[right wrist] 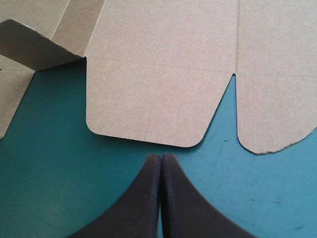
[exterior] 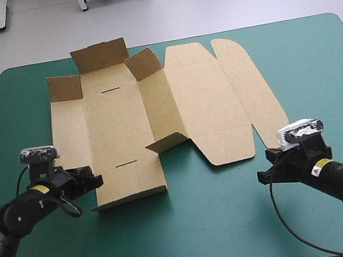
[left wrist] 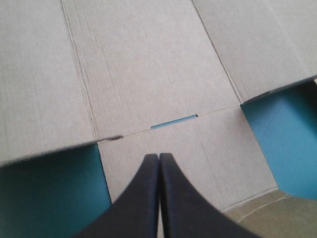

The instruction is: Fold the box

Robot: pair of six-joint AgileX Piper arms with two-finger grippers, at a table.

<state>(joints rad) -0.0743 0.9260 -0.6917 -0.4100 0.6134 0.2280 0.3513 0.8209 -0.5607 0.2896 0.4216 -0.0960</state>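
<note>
Brown board first: from above, the box (exterior: 118, 117) lies opened out on the teal-green cover (exterior: 237, 222). It's mostly flat, w/ the far-end flaps (exterior: 99, 54) standing up and one small flap (exterior: 168, 140) lifted near its middle. The left gripper (exterior: 95, 178) sits at the box's near-left corner, above the near flap (exterior: 131, 180). The right gripper (exterior: 264, 175) is off the box, beyond its near-right end.

Left wrist view: black fingers (left wrist: 143, 198) pressed together in one point, nothing visibly between them, over that near flap. The slot (left wrist: 173, 121) is just ahead.

Right wrist view: fingers (right wrist: 183, 198) also together, over bare cover, just short of the box's rounded flap (right wrist: 148, 106) and not touching it.

Looks to me like an early stage, i.e. walls barely started. Next move prob. needs the left jaws to part and take the near flap's edge, or push it up along its crease, while the right one comes in to steady the box.
</note>
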